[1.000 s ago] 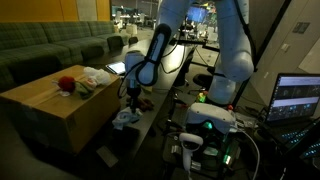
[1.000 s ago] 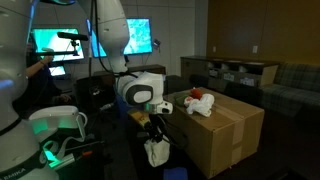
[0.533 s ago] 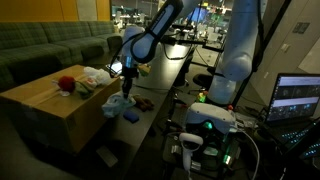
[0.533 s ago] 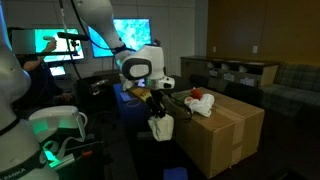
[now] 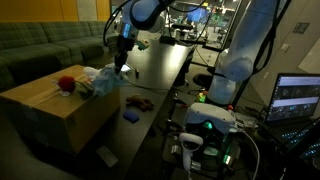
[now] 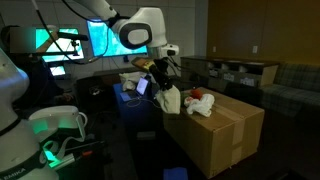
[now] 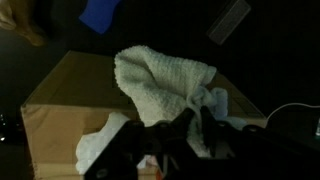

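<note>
My gripper [image 5: 120,63] is shut on a white and pale blue towel [image 5: 108,82], which hangs from it in the air beside the near edge of a cardboard box [image 5: 45,108]. In an exterior view the gripper [image 6: 160,72] is high, with the towel [image 6: 170,98] dangling close to the box [image 6: 228,128]. In the wrist view the towel [image 7: 160,82] bunches between the dark fingers of the gripper [image 7: 197,118], and the box top [image 7: 60,108] lies beneath.
A red object [image 5: 67,84] and a white cloth [image 5: 94,75] lie on the box. A blue item [image 5: 131,115] and a brown item [image 5: 141,102] rest on the dark table [image 5: 160,70]. Sofas stand behind, and a laptop [image 5: 298,98] sits near the robot base.
The arm has risen from low beside the table and carried the towel up and toward the box. The jaws stayed shut on it throughout.
</note>
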Robot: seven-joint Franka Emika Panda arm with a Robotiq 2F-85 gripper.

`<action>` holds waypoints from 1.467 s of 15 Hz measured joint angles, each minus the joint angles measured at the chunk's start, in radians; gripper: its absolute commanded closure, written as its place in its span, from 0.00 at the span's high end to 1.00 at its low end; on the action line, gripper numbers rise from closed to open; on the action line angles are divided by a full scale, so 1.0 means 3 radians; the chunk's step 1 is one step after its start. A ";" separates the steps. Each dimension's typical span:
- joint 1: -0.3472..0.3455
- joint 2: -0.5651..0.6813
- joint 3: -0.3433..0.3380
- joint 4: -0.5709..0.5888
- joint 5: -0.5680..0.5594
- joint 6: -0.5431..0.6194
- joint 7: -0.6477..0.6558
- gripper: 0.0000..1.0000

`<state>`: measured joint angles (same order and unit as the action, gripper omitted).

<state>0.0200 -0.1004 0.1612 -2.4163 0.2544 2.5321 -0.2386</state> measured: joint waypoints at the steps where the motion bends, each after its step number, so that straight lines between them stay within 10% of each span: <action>1: 0.0018 -0.0057 -0.0046 0.0061 0.0000 -0.0057 0.0007 0.03; 22: 0.0000 0.1058 -0.0308 0.2257 -0.0270 -0.0294 0.0281 0.03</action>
<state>0.0200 0.2169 0.0687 -1.7392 0.1733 2.4438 -0.1542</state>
